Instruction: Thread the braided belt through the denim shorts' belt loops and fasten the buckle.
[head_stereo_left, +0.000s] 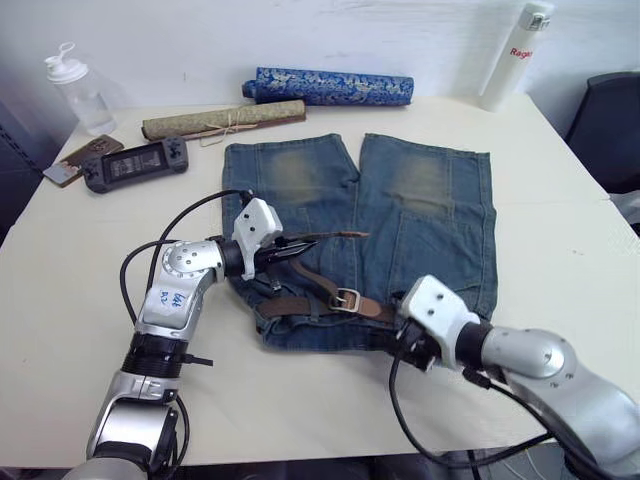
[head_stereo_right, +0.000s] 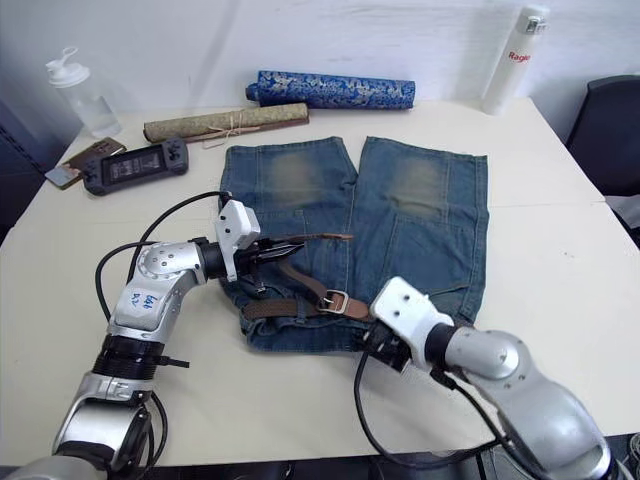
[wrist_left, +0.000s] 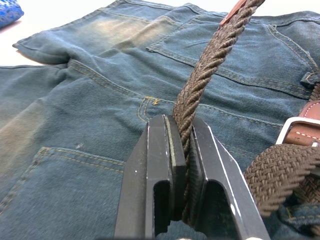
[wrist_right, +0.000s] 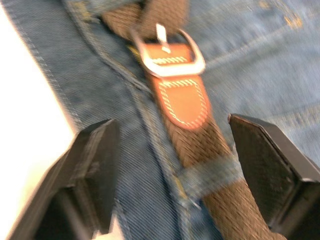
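Black left gripper (wrist_left: 184, 165) pinches the brown woven belt (wrist_left: 210, 65).
Right gripper (wrist_right: 175, 165) hangs wide open over silver buckle (wrist_right: 167, 52) on blue shorts (head_stereo_left: 420, 200).

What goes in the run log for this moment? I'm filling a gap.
left gripper: shut on braided belt | right gripper: open over buckle | denim shorts: flat on table

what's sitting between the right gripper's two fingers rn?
In the right wrist view, the right gripper is open astride the braided belt, which passes under a belt loop just below the buckle.
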